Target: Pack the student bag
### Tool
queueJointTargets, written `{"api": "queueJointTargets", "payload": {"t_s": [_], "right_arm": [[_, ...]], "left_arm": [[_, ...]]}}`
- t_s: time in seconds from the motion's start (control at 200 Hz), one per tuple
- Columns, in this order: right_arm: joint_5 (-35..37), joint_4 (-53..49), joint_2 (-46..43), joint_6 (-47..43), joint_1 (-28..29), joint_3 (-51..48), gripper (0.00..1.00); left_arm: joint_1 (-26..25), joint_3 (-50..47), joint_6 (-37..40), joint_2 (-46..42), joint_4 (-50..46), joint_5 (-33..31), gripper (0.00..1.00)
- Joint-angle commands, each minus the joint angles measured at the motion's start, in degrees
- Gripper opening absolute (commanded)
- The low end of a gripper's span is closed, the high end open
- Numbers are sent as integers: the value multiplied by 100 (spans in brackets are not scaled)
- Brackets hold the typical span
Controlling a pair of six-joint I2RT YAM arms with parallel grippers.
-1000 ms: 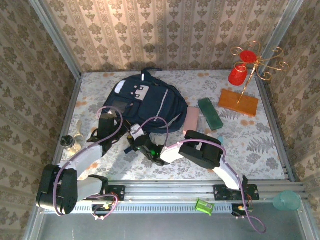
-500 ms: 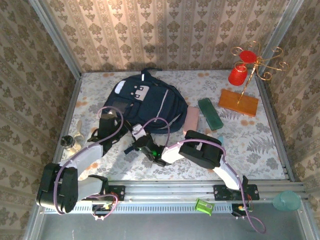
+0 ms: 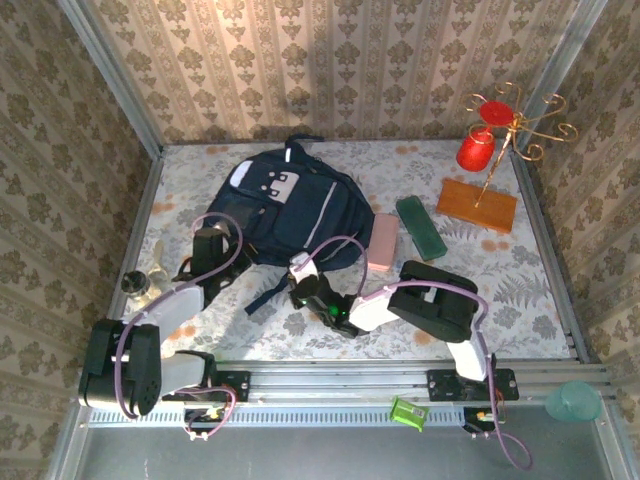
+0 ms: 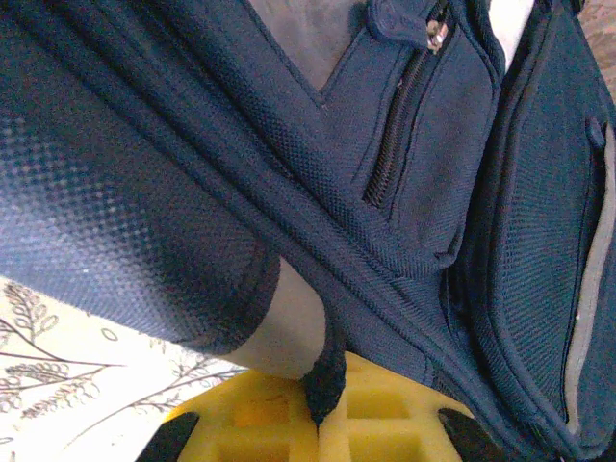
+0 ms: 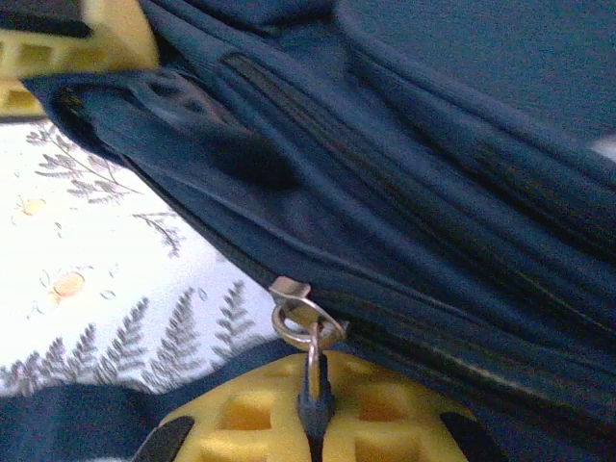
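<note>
On the worktop [image 3: 520, 290], your left hand [image 4: 322, 416] pinches the student bag [image 3: 300, 205] by a strap [image 4: 327, 371], your right hand [image 5: 313, 416] clamps its zipper pull [image 5: 308, 327], and the pink case [image 3: 381, 242] and green case [image 3: 420, 228] lie unpacked.

My student bag [image 3: 300, 205] lies flat on the table [image 3: 520, 300], toward the back left, with its top handle toward the far wall and its bottom edge toward me. It is dark navy woven fabric, by far the biggest thing here, with a white patch [image 3: 262, 180] high on its front and thin pale piping [image 3: 322, 215] running down it. Dark straps [image 3: 265, 296] trail off its near edge onto the table. My left claw [image 4: 324, 412] pinches a narrow dark strap end. My right claw [image 5: 313, 422] pinches the tab hanging from a metal ring [image 5: 306, 322] on a zip slider at the lower seam.
</note>
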Motion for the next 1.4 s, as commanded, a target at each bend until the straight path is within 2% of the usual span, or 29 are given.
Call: {"api": "queueJointTargets", "payload": {"t_s": [0.0,0.28,0.52,0.68,0.775,0.84,0.93,1.045,1.13,1.185,1.26,1.4], "right_arm": [[136,-481,-491,394,-104,-351,0],[-107,-1438,-1537,927,-395,-1086,0],[-743,-2627,-2263,1292,-947,-1253,0],[-1376,-2916,-2546,1072,-1044,-1136,0],[-2023,-2784,-2633,941,-1046,-1076,0],[-2446,-2789,-2663,825,-1051,-974,0],[-2963,-2981,-2695,678,-1099,-772,0],[-3508,-3295,-2731,525,-1244,-549,0],[-3891,-3497,-2772,434,-1398,-409,0],[-4096,-3608,-2802,398,-1510,-343,0],[-4400,-3708,-2838,370,-1648,-274,0],[-4850,-3953,-2795,351,-1824,-76,0]], "left_arm": [[257,-62,318,-41,310,-207,0],[581,-40,577,22,142,-252,0],[1056,74,941,95,-138,-88,0],[1254,133,1175,56,-260,-146,0],[1221,169,1342,16,-231,-100,30],[1158,267,1489,-38,-362,-146,43],[1008,445,1753,-240,-649,-364,53],[634,732,2278,-707,-1047,-1031,57],[166,568,2995,-1080,-572,-1176,57],[-90,272,3430,-1236,39,-938,57],[-285,-67,4027,-1278,793,-236,57],[-601,-131,4823,-1059,1117,624,57]]}}
